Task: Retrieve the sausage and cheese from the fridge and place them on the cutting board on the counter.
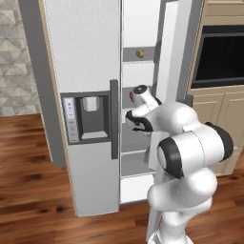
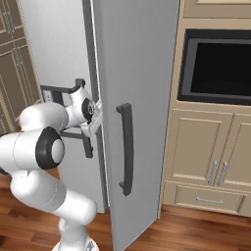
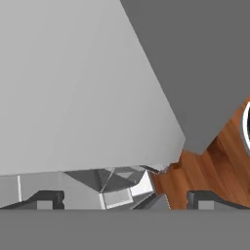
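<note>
Gripper (image 3: 127, 200) open inside fridge (image 1: 86, 57)

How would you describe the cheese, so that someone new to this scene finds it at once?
Look at the tall light grey fridge, whose right door stands open. Inside, on a high white shelf, sits the cheese: a small yellowish chunk, above the robot's arm. It is the only yellow thing among the white shelves.

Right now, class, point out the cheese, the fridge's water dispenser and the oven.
cheese (image 1: 140, 53), left base view, its yellow middle
water dispenser (image 1: 90, 114), left base view, its dark recess
oven (image 2: 220, 66), right base view, its black glass
</note>
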